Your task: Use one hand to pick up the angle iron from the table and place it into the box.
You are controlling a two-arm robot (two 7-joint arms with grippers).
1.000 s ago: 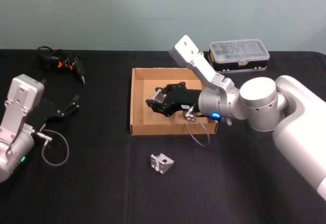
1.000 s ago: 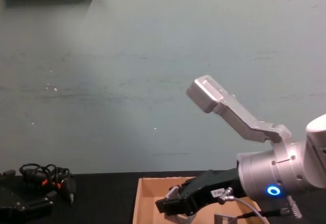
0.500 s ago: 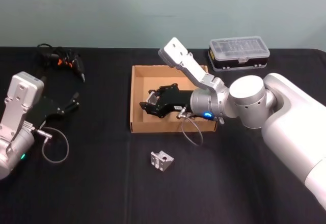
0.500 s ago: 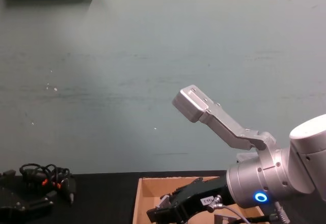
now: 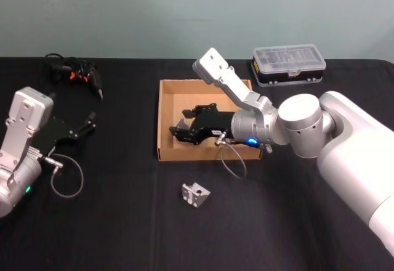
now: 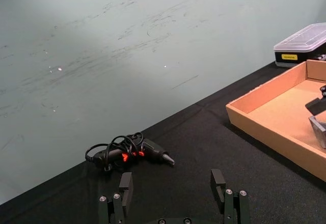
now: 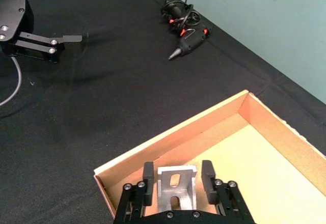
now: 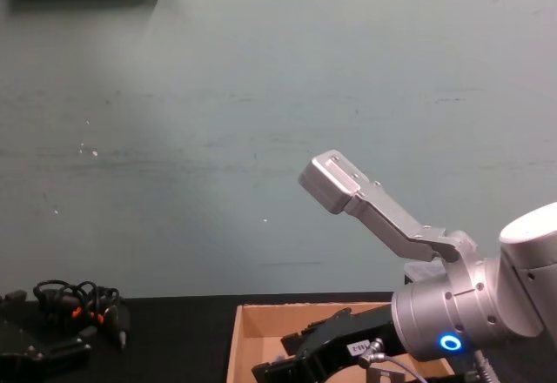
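One angle iron (image 7: 176, 189), a small silver bracket, stands inside the box (image 5: 161, 117) near its front left corner. My right gripper (image 5: 180, 130) reaches into the box (image 7: 168, 142) and straddles that piece, open, with a thin gap at each black finger (image 7: 147, 175). In the chest view the right gripper (image 8: 270, 372) is low over the box (image 8: 239, 331). A second angle iron (image 5: 196, 195) lies on the black table (image 5: 111, 209) in front of the box. My left gripper (image 5: 86, 126) is parked at the left, open and holding nothing (image 6: 172, 183).
A black glue gun with a coiled cable (image 5: 77, 77) lies at the back left. Behind the box to the right stands a black case with a clear lid (image 5: 289, 64). A loose cable loop hangs by the left arm.
The right gripper barely moved sideways near the box's front left corner and sank slightly lower, the angle iron staying between its fingers. The left arm stayed still.
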